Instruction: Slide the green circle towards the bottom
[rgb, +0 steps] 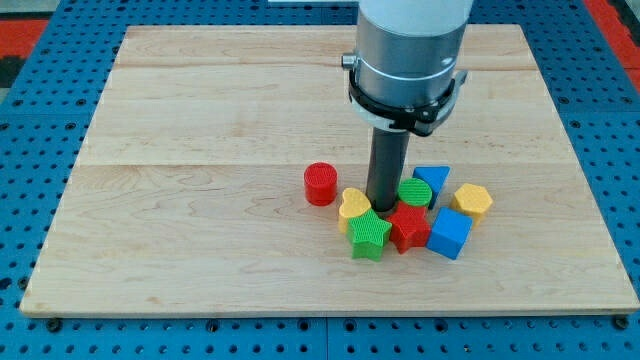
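Note:
The green circle (415, 192) lies in a cluster of blocks at the board's lower middle, partly hidden by my rod. My tip (382, 206) is just to the left of the green circle, touching or nearly touching it. A red star (408, 227) sits right below the green circle. A blue triangle-like block (433, 180) is just to its upper right. A yellow heart (353, 205) is left of the tip and a green star (369, 235) is below it.
A red cylinder (320, 184) stands apart on the cluster's left. A yellow hexagon (472, 200) and a blue cube (450, 234) lie on the cluster's right. The wooden board (200, 120) rests on a blue perforated base.

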